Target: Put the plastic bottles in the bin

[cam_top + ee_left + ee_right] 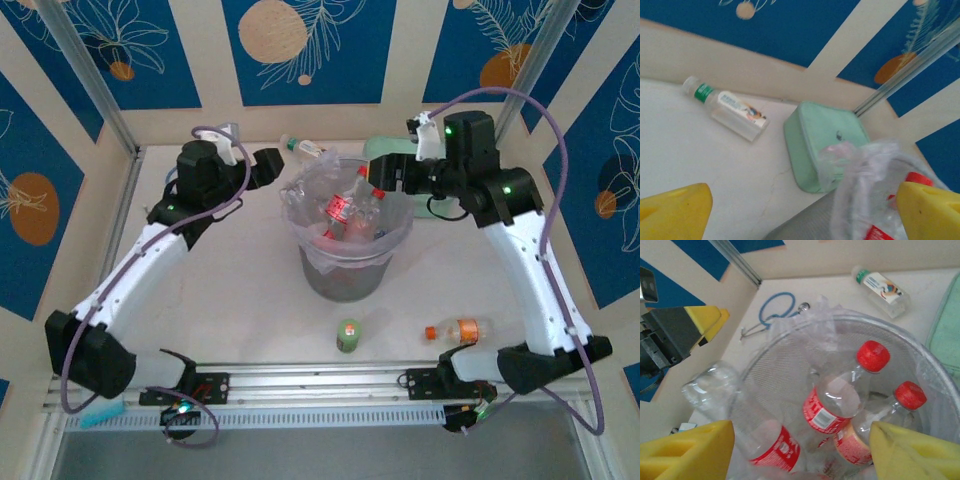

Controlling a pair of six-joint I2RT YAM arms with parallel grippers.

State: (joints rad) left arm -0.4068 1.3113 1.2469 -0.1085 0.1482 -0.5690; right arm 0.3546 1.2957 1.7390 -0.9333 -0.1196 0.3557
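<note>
Plastic bottles, clear with red labels and red caps [836, 399]: where do they lie?

At least three lie inside the large round translucent grey bin [345, 272], lined with a clear bag.

And outside it?

A green-labelled bottle [348, 335] stands near the front edge, and an orange-capped bottle [458, 330] lies to its right. A white-labelled, green-banded bottle [730, 107] lies by the far wall, near the flat mint-green zip case [826, 140].

The pincers?

Left gripper [802, 215] is spread wide beside the bin's rim, gripping nothing. The right gripper [800, 450] is spread above the bottles inside, gripping nothing either.

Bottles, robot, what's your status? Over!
Left fingers, right fingers open, empty. Bin holds red-capped bottles. On table: green bottle, orange-capped bottle, far-wall bottle. Nothing blocking.
</note>
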